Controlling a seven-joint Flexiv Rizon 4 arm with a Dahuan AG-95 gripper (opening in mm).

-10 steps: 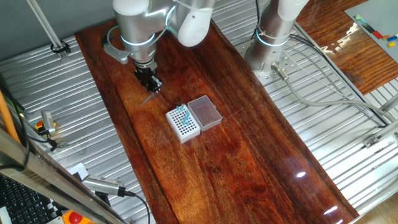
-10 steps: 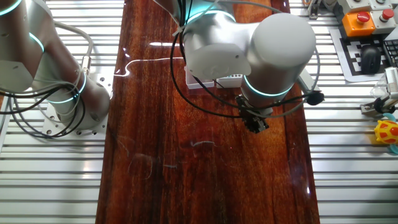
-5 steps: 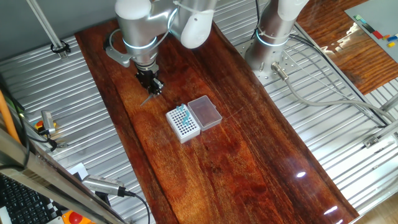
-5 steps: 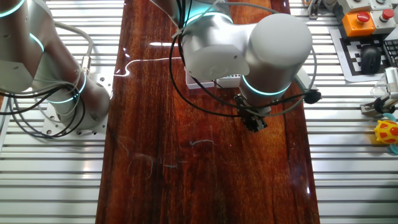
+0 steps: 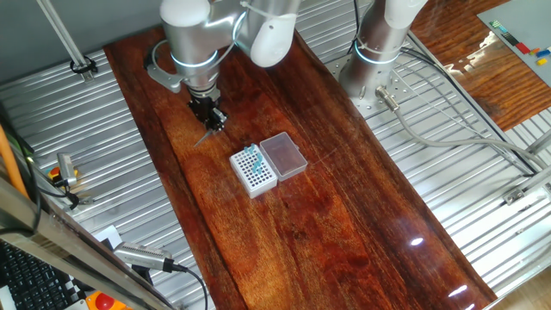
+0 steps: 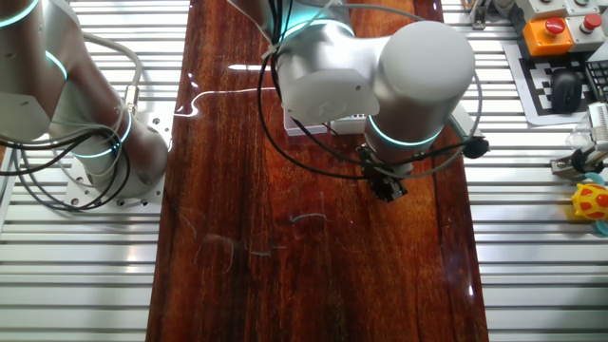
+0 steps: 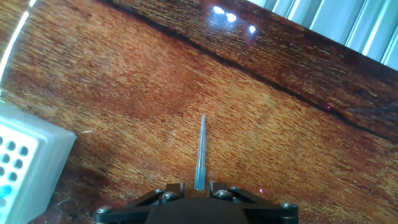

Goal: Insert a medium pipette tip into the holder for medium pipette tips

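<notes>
My gripper point(image 5: 212, 123) is shut on the medium pipette tip point(image 5: 204, 137), a thin pale tip that sticks out below the fingers over the wooden table. In the hand view the tip point(image 7: 200, 149) runs straight out from between the fingers of the gripper point(image 7: 196, 185). The holder point(image 5: 254, 170), a white box with a grid of holes and a clear lid point(image 5: 283, 155) beside it, sits to the right of the gripper and nearer the front. Its corner shows at the left of the hand view point(image 7: 25, 163). In the other fixed view the gripper point(image 6: 391, 190) hides the tip.
A few teal tips point(image 5: 252, 155) stand in the holder's far rows. A second arm's base point(image 5: 372, 65) stands at the table's far right edge. The arm's large body point(image 6: 380, 76) covers most of the holder point(image 6: 351, 121) in the other fixed view.
The arm has shifted only slightly, with the tip still in the gripper. The holder has not moved.
</notes>
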